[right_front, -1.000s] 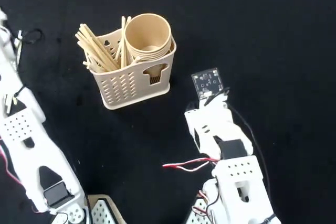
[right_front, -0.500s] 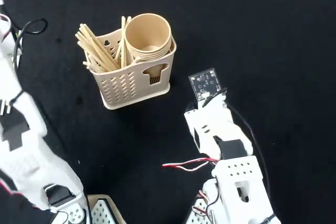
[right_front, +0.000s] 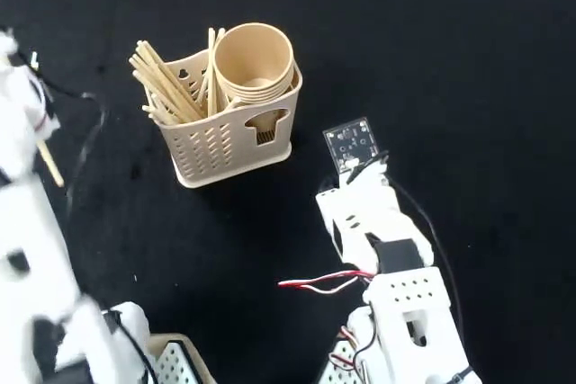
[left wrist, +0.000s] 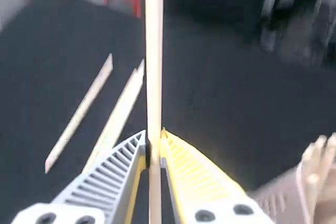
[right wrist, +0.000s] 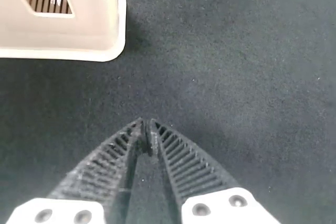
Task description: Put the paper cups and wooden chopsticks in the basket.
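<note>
The beige basket (right_front: 236, 137) stands on the black table, holding a stack of paper cups (right_front: 256, 60) and several wooden chopsticks (right_front: 166, 87). My left gripper (left wrist: 154, 141) is shut on one wooden chopstick (left wrist: 154, 51), held above the table; in the high view that chopstick (right_front: 49, 164) pokes out beside the left arm (right_front: 27, 222) at the table's left edge. Two more chopsticks (left wrist: 79, 114) lie flat on the cloth beyond it. My right gripper (right wrist: 145, 130) is shut on nothing, low over the table just short of the basket (right wrist: 63, 19).
The right arm (right_front: 382, 240) rests right of the basket, with red and white wires (right_front: 319, 282) trailing from it. Black cloth stretches bare to the right and behind. Cables lie along the far table edge.
The left arm has swung and risen at the left edge, and its held chopstick now shows in the high view. The right arm and the basket have stayed put.
</note>
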Controlling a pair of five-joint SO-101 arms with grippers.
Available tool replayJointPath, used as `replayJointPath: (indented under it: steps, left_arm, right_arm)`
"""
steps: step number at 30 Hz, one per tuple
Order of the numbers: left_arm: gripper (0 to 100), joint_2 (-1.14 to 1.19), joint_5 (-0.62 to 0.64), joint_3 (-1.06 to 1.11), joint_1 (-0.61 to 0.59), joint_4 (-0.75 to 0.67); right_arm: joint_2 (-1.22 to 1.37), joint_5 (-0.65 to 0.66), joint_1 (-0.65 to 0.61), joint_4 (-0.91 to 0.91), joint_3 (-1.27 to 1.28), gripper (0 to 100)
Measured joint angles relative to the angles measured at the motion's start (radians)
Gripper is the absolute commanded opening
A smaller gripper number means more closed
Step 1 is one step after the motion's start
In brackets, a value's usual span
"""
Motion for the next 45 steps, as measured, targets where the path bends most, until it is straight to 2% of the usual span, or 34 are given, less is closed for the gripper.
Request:
replayJointPath:
  steps: [7, 11, 16, 21, 24, 29, 33, 43, 45]
  left_arm:
    - [3, -0.494, 0.009, 0.486, 0.087, -0.565]
    - [3, -0.628, 0.014, 0.589, 0.199, -0.738]
    - [3, -0.667, 0.084, 0.6, 0.37, -0.83]
    - [3, -0.632, 0.186, 0.669, 0.394, -0.965]
    - [3, -0.568, 0.198, 0.726, 0.393, -1.042]
    - [3, -0.445, 0.204, 0.815, 0.402, -1.074]
    - [3, -0.394, 0.204, 0.868, 0.408, -1.158]
    - [3, -0.388, 0.203, 0.902, 0.423, -1.134]
    - [8, -0.388, 0.203, 0.904, 0.448, -1.097]
  right_arm:
    - [0.0, 0.0, 0.0, 0.0, 0.0, 1.2]
    - [0.0, 0.0, 0.0, 0.0, 0.0, 1.2]
    - [0.0, 0.0, 0.0, 0.0, 0.0, 1.2]
    - [0.0, 0.0, 0.0, 0.0, 0.0, 1.2]
    - [0.0, 0.0, 0.0, 0.0, 0.0, 1.2]
    - [0.0, 0.0, 0.0, 0.0, 0.0, 1.2]
    - [0.0, 0.0, 0.0, 0.0, 0.0, 1.2]
    - [0.0, 0.0, 0.0, 0.0, 0.0, 1.2]
    - [0.0, 0.0, 0.0, 0.0, 0.0, 1.2]
